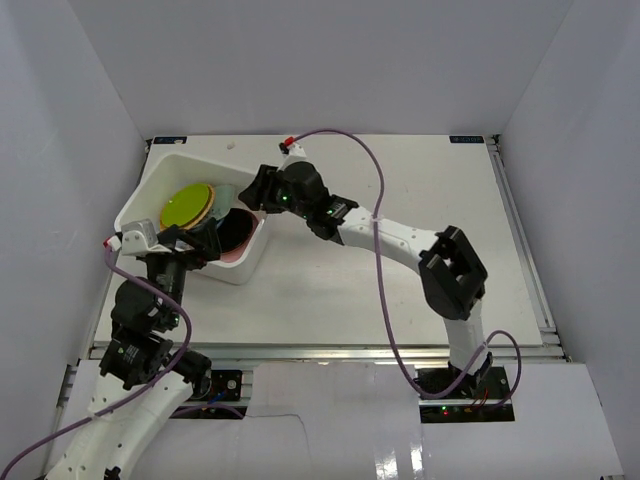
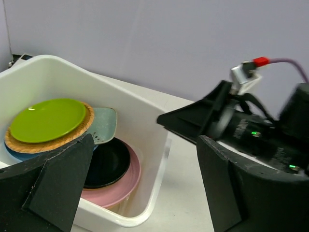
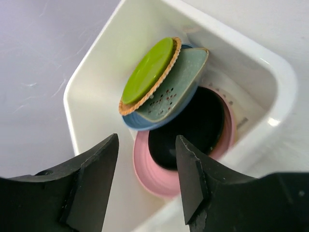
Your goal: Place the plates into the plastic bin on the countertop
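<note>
Six plates are lying in the bin (image 1: 160,165), which is sitting at the far left corner of the countertop (image 1: 400,290). The left gripper (image 1: 203,240) is hovering at the bin's near rim. Its fingers (image 2: 53,183) are standing spread very wide and are holding nothing.

Inside, the plates are forming two overlapping piles. On the left, a lime plate (image 2: 47,119) is resting on an orange textured plate (image 2: 77,137), and a blue plate (image 3: 135,124) is peeking out from underneath. A pale green dish (image 2: 105,123) is poking out from under the orange one toward the right, its edge reaching over a black plate (image 2: 108,164). That black plate is lying in a pink plate (image 2: 126,181) by the bin's right wall.

The right gripper (image 3: 147,166) is hanging by the bin's right rim, looking down on the black and pink plates. Its fingers (image 3: 94,181) are standing partly apart with nothing between them.
</note>
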